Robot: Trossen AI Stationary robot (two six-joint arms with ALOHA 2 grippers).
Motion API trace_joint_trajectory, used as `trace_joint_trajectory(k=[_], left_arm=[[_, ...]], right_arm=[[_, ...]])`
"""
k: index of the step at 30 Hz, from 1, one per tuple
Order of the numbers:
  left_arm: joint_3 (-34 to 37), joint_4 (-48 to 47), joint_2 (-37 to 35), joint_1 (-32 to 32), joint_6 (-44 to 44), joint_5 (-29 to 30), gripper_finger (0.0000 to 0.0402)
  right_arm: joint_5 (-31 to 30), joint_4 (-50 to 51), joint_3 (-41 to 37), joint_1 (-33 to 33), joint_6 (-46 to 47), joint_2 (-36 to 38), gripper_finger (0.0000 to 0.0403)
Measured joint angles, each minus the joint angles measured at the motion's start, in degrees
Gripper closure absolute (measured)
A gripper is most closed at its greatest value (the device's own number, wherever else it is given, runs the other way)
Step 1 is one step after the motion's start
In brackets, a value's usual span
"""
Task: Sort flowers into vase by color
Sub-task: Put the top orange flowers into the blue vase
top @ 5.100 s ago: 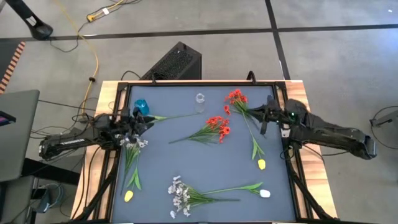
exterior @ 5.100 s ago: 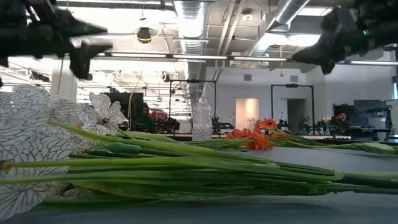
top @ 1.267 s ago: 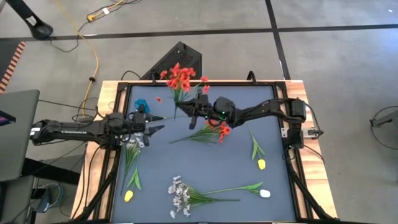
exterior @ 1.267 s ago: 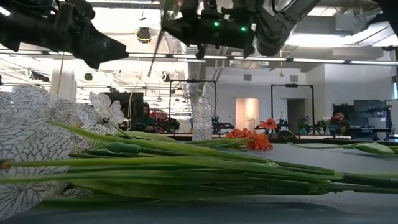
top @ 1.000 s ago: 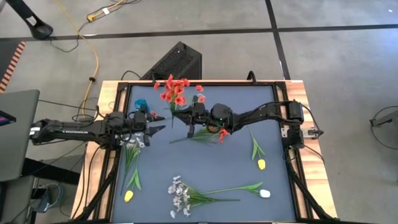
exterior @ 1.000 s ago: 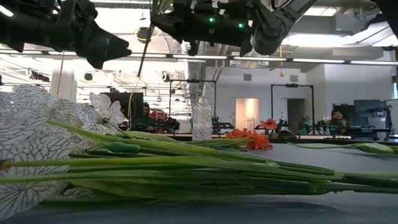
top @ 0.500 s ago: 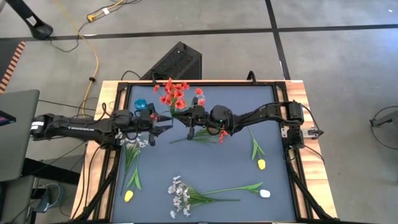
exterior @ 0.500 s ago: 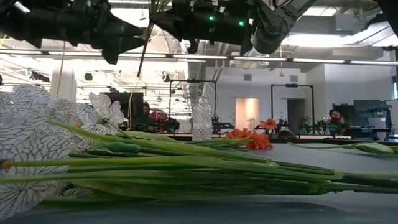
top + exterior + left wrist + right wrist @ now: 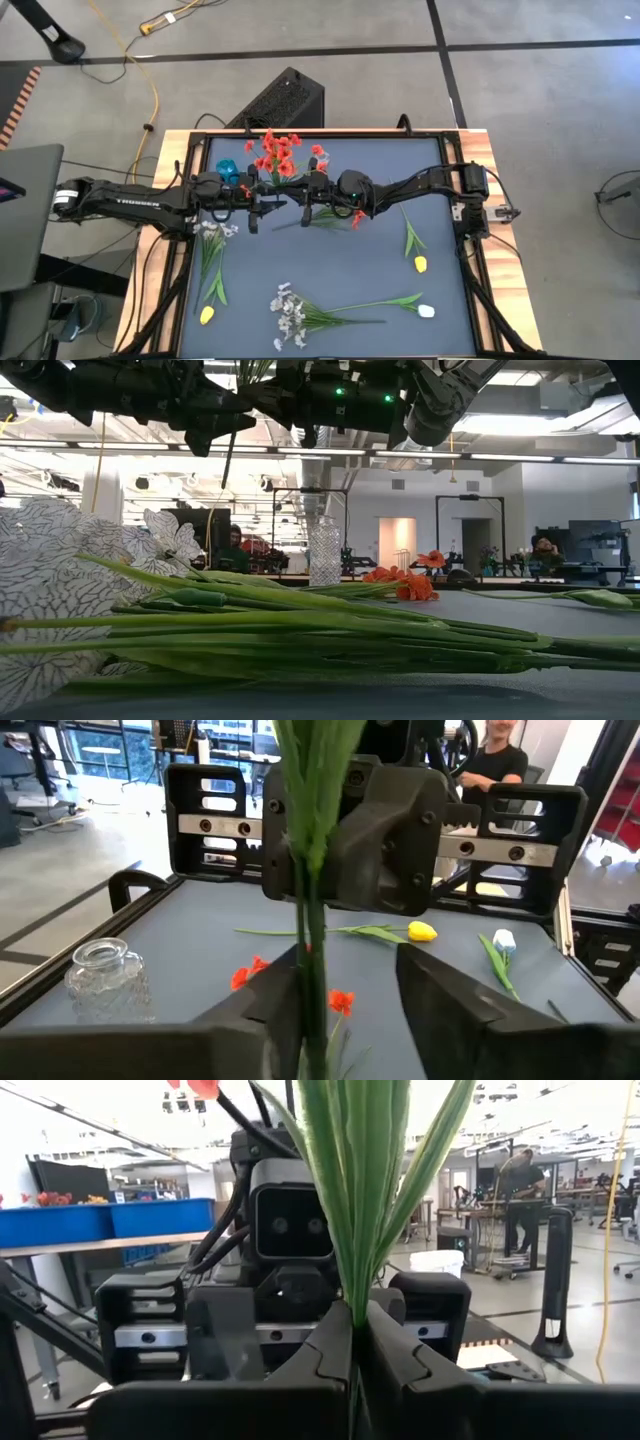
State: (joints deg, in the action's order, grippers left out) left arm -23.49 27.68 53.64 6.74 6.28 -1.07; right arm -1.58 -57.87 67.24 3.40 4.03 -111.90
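Above the middle of the dark table (image 9: 440,300), the two arms now meet — five seconds ago the right gripper hung well off to its own side, and it has since slid in until it faces the left gripper almost nose to nose. Between them stands the red flower stem (image 9: 276,152), which five seconds back lay flat near the right edge. The right gripper is clamped on its green stalk — its wrist view shows both fingers pressed together with the leaves rising straight out of them. The left gripper's fingers stand apart on either side of the stalk, as its own wrist view shows; whether a pad already touches the stem I cannot tell.

To my eye this is a hand-over being set up: the left arm is in place to take the stem so it can go into a vase on that side. The blue vase (image 9: 227,169) sits just behind the left arm near the far-left corner, and a clear glass vase (image 9: 104,982) stands on the table close by.

Nothing is in a vase yet. A second red cluster (image 9: 352,214) lies under the right arm, yellow tulips (image 9: 420,264) and (image 9: 207,315) rest near both side edges, and the white spray (image 9: 290,315) with a white tulip bud (image 9: 426,311) lies along the near edge.
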Motion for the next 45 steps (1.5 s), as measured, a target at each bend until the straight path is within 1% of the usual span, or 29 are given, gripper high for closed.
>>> trace_joint_trajectory(k=[2,5,7,10,12,15,17,20,22,24,27,33,37,40,42,45], left_arm=[[0.00,-0.24,-0.21,0.00,0.00,0.02,0.0309],[0.00,-0.84,-1.04,0.00,-0.67,0.24,0.0375],[0.00,-1.89,-1.78,0.00,-0.97,0.67,0.0392],[0.00,-3.49,-2.84,0.00,-1.07,1.29,0.0398],[0.00,-4.56,-3.81,0.00,-1.05,1.73,0.0399],[0.01,-5.32,-4.75,0.00,-1.03,2.03,0.0399],[0.02,-5.23,-5.53,0.00,-1.06,3.12,0.0400],[0.00,-6.52,-7.30,0.04,-2.42,7.93,0.0400],[-0.01,-8.11,-8.92,0.43,-3.60,12.43,0.0401],[-0.07,-9.73,-10.58,1.04,-4.13,16.43,0.0401],[-0.07,-10.58,-12.79,1.69,-5.96,19.07,0.0401],[-0.07,-10.55,-16.17,3.44,-9.56,21.04,0.0401],[-0.07,-10.67,-16.98,4.66,-10.34,21.26,0.0401],[-0.07,-11.14,-16.98,4.90,-9.83,19.84,0.0401],[-0.06,-11.87,-16.95,4.89,-8.40,16.57,0.0401],[0.86,-11.36,-16.81,4.83,-5.66,8.41,0.0401]], right_arm=[[0.15,0.66,0.00,-0.04,0.00,0.02,0.0358],[0.39,0.69,0.00,-0.07,0.48,0.06,0.0351],[0.40,0.79,0.00,-0.07,0.44,0.09,0.0346],[0.39,1.08,0.00,-0.01,0.44,0.21,0.0332],[0.37,1.41,0.00,0.17,0.45,0.26,0.0316],[0.39,5.31,0.00,0.88,1.26,1.25,0.0279],[0.42,8.35,0.22,1.61,3.75,2.12,0.0249],[1.00,13.99,0.20,2.51,4.64,3.94,0.0199],[4.53,18.15,0.09,3.14,3.23,5.29,0.0170],[7.71,21.75,0.09,3.26,1.87,6.44,0.0148],[9.08,26.62,0.09,3.05,1.42,8.42,0.0133],[9.29,32.10,0.07,2.86,0.53,9.14,0.0132],[9.30,32.10,0.08,2.69,0.40,9.22,0.0132],[9.27,31.61,0.08,2.75,0.42,9.22,0.0132],[9.18,29.64,0.09,2.80,0.44,9.22,0.0132],[9.01,24.06,0.10,2.67,0.58,8.27,0.0132]])
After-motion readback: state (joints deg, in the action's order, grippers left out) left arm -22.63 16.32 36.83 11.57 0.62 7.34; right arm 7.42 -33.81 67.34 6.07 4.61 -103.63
